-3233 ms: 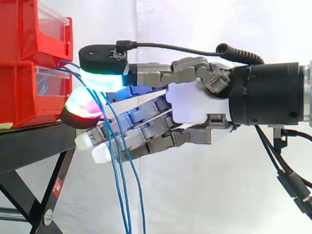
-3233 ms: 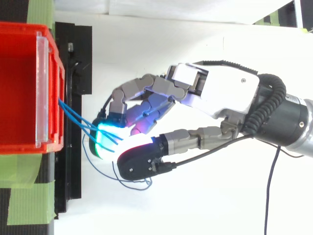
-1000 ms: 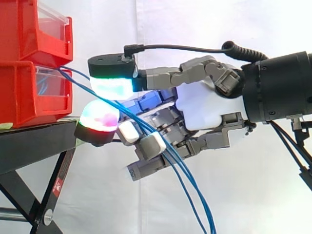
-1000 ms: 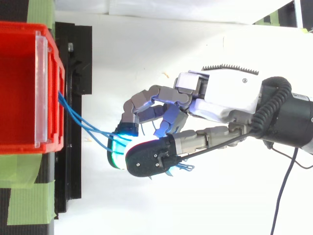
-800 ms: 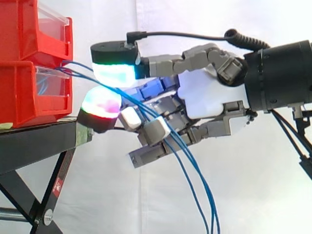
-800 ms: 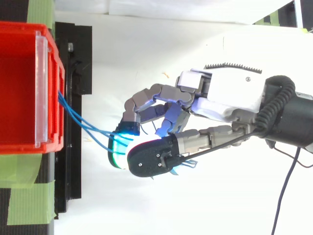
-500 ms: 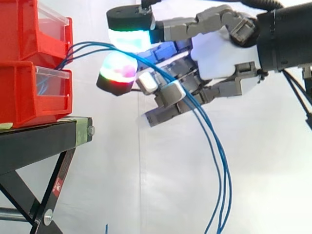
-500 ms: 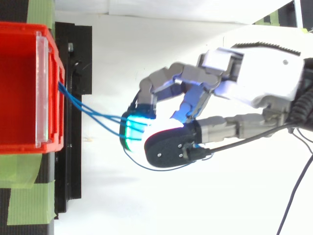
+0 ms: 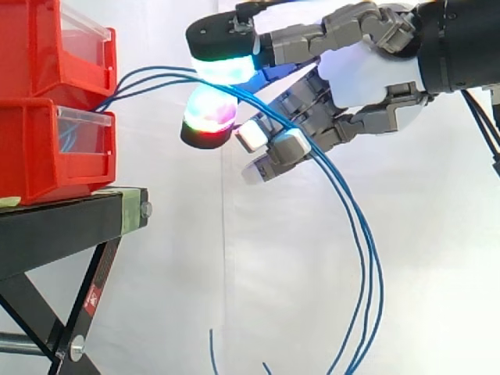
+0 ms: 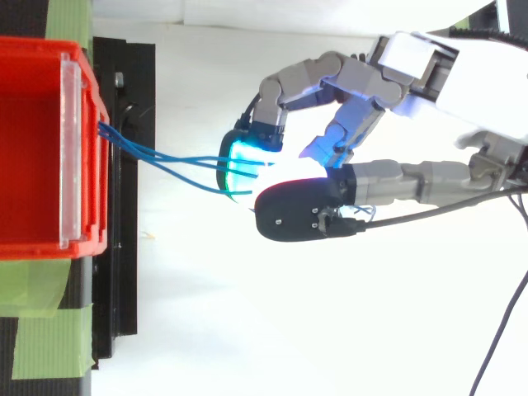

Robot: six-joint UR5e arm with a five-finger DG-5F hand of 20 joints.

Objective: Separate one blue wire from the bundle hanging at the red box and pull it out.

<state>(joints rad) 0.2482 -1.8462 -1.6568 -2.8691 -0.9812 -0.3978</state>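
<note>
Separation is what is judged most likely to fail here: several blue wires (image 9: 156, 74) are seen running together through the hand (image 9: 359, 78), not one alone. If the pull is carried on away from the red box (image 9: 47, 148), the whole bundle is likely to be drawn out together. A second risk is judged in slipping. The strands are thin and are laid over curled fingers, so they could slide out from between the glowing pads (image 9: 225, 72) once tension is raised. Snagging at the front of the red box cannot be ruled out, since the place where the wires are anchored inside is hidden.

The hand is closed on the wires. They are pinched between the upper and lower glowing pads and draped across the curled fingers behind them.

From the front of the red box, the wires are led outward in a shallow arch to the pads. The hand is held apart from the red box, level with its upper part. Beyond the hand, on the side away from the red box, the wires hang in a long loop.

In the top view the wires (image 10: 165, 161) are seen fanning slightly from the red box (image 10: 33, 165) to the hand (image 10: 445, 74).
</note>
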